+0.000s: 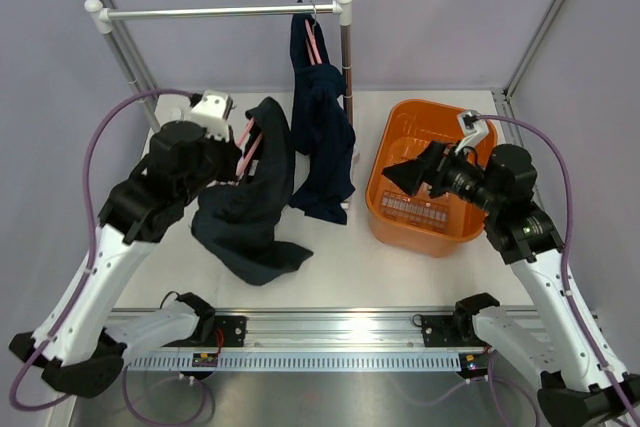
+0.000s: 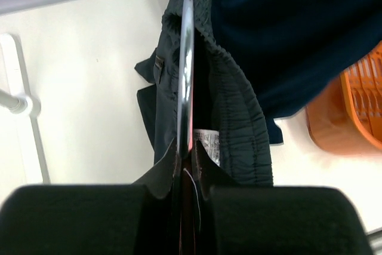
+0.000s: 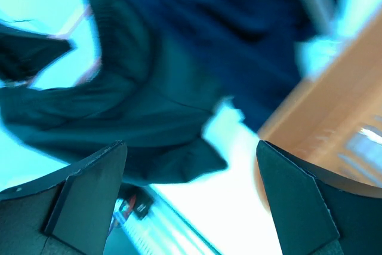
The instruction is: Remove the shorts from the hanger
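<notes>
The first shorts (image 1: 322, 137), dark navy, hang limp on a pink hanger (image 1: 312, 42). The second shorts (image 1: 250, 212) droop from a second hanger (image 1: 246, 141) in my left hand (image 1: 235, 155), legs hanging above the worktop (image 1: 330, 247).

We find a white table (image 1: 330, 257). An orange basket (image 1: 420, 232) stands on its right part. The lower end of one pair of shorts (image 1: 250, 242) hangs above the table at left.

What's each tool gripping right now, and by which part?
Left tool is shut on the hanger, pinching its thin bar, with shorts draped on it. Right tool is open, holding nothing.
</notes>
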Motion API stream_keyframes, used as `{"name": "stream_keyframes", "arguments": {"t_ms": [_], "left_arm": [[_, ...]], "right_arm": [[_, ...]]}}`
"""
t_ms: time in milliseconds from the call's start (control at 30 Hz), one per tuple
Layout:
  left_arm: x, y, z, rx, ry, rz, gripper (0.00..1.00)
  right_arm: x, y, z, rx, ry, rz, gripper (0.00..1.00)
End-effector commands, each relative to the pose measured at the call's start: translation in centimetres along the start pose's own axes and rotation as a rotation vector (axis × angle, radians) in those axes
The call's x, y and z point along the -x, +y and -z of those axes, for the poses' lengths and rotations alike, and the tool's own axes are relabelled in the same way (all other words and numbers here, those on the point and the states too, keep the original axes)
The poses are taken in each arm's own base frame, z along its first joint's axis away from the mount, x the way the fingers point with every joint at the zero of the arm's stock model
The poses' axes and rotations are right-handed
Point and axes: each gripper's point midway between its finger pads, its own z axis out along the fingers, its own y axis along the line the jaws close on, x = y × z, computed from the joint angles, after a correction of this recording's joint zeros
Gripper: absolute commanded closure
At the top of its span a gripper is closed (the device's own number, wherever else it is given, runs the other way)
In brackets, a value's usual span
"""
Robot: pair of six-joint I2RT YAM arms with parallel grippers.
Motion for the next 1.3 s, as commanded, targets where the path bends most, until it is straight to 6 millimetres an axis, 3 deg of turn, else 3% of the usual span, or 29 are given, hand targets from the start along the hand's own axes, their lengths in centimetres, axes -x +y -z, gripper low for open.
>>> {"name": "stream_keyframes", "arguments": {"t_ms": [0, 33, 67, 267, 333, 367, 400, 433, 467, 533, 567, 700, 767, 1000, 1267], "left_arm": [[-0.7, -0.8, 2.2, -0.058, -0.036, 0.038, 1.0], [-1.3, -1.1, 2.4, -0.072, -0.024, 0.034, 1.0], [-2.3, -1.5, 2.9, -0.094, -0.011, 0.021, 1.0], [-5.4, -2.7, 4.5, -0.176, 0.033, 0.011, 1.0], [-6.8, -3.0, 4.7, -0.196, 0.062, 0.013, 1.0], [-7.2, -3.1, 4.8, -0.206, 0.071, 0.011, 1.0], [-7.5, -3.2, 4.8, -0.213, 0.073, 0.011, 1.0], [-8.2, -3.3, 4.7, -0.216, 0.086, 0.005, 1.0], [-8.4, -3.3, 4.7, -0.218, 0.089, 0.005, 1.0], [-8.8, -3.5, 4.7, -0.229, 0.094, 0.004, 1.0], [-8.9, -3.6, 4.8, -0.235, 0.094, 0.004, 1.0], [-9.2, -3.7, 5.0, -0.242, 0.096, -0.003, 1.0], [-9.4, -3.4, 5.0, -0.233, 0.101, -0.009, 1.0], [-9.5, -3.6, 5.3, -0.249, 0.097, -0.016, 1.0], [-9.4, -3.6, 6.3, -0.272, 0.092, -0.021, 1.0]], "right_arm": [[0.5, 4.8, -0.8, 0.083, 0.022, 0.057, 0.01], [-0.1, 5.2, -1.7, 0.083, 0.049, 0.056, 0.0], [-0.7, 7.1, -1.8, 0.127, 0.074, 0.072, 0.01], [-3.8, 10.8, -5.4, 0.168, 0.171, 0.084, 0.03], [-6.2, 11.7, -7.1, 0.143, 0.225, 0.111, 0.05], [-5.8, 13.0, -7.4, 0.15, 0.217, 0.124, 0.06], [-6.9, 13.9, -7.8, 0.137, 0.23, 0.144, 0.08], [-8.6, 13.4, -9.2, 0.089, 0.28, 0.164, 0.09], [-8.1, 14.3, -9.7, 0.078, 0.262, 0.171, 0.11], [-10.0, 13.9, -11.4, 0.004, 0.289, 0.195, 0.12], [-9.7, 14.6, -11.8, 0.004, 0.276, 0.195, 0.14], [-11.6, 15.1, -14.1, -0.015, 0.303, 0.212, 0.22], [-11.9, 15.8, -14.5, -0.016, 0.31, 0.218, 0.24], [-13.8, 15.0, -16.8, -0.086, 0.331, 0.24, 0.26], [-14.2, 13.8, -18.4, -0.172, 0.32, 0.246, 0.39]]}}
